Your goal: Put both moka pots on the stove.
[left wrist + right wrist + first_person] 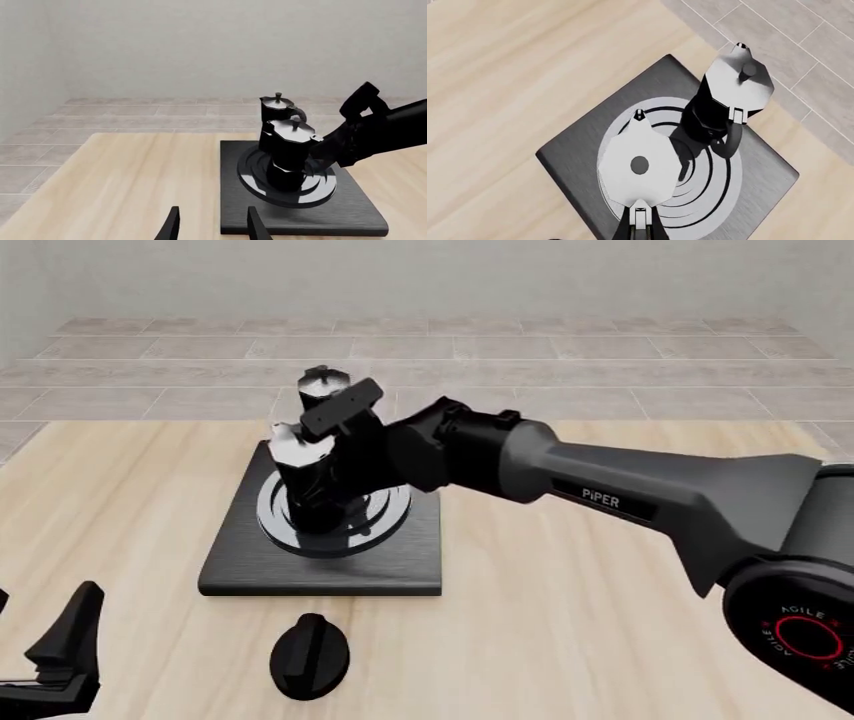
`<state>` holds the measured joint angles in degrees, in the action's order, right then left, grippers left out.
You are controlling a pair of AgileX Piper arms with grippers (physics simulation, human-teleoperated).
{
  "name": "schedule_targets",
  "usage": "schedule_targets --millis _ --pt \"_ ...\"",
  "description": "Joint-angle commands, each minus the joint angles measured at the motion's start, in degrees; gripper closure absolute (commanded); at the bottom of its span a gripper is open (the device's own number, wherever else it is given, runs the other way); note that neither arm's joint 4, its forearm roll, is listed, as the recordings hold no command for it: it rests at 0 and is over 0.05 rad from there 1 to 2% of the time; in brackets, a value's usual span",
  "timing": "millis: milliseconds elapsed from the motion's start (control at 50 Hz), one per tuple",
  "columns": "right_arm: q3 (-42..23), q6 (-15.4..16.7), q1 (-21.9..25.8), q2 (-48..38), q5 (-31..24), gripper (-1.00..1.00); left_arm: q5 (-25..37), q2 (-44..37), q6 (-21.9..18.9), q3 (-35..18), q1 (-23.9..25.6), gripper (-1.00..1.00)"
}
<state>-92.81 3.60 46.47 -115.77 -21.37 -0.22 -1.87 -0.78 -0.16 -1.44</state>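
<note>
Both moka pots stand upright on the stove (pixel 227 565), the black slab lying on the pale wooden surface (pixel 561 620). The nearer moka pot (pixel 304 485) sits on the silver rings in the middle; the farther moka pot (pixel 320 388) stands behind it, toward the slab's back edge, just beside the first. From above the right arm, the two grey lids are plain to see, each with its knob, and the farther pot's curved handle turns toward the rings.

The right arm reaches across from the right, and the right tool (pixel 336 455) is at the nearer pot's handle. Looking along that arm, dark fingers (pixel 639 227) sit tight on the handle, pinched shut on it.

The left tool (pixel 47 660) hangs low at the near left corner, well apart from the stove, its two fingers (pixel 172 225) spread with nothing between them.

A black oval knob (pixel 310 655) lies on the wood just in front of the stove.
</note>
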Motion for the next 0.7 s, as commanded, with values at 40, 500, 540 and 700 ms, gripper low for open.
schedule_targets --millis 40,500,540,700 --pt "-2.65 -0.38 -0.35 -1.03 -0.26 1.00 -0.20 -0.31 0.03 -0.02 0.04 -1.00" --pt "-4.40 -0.42 -0.83 -2.09 -1.71 1.00 -0.63 -0.93 -0.20 -0.03 0.24 -1.00" --pt "-4.49 -0.59 -0.89 -2.13 -1.77 1.00 -0.77 -1.09 -0.24 -0.04 0.24 -1.00" --pt "-4.92 -0.63 -1.00 -2.25 -1.95 1.00 -0.84 -1.05 -0.26 0.07 0.25 -1.00"
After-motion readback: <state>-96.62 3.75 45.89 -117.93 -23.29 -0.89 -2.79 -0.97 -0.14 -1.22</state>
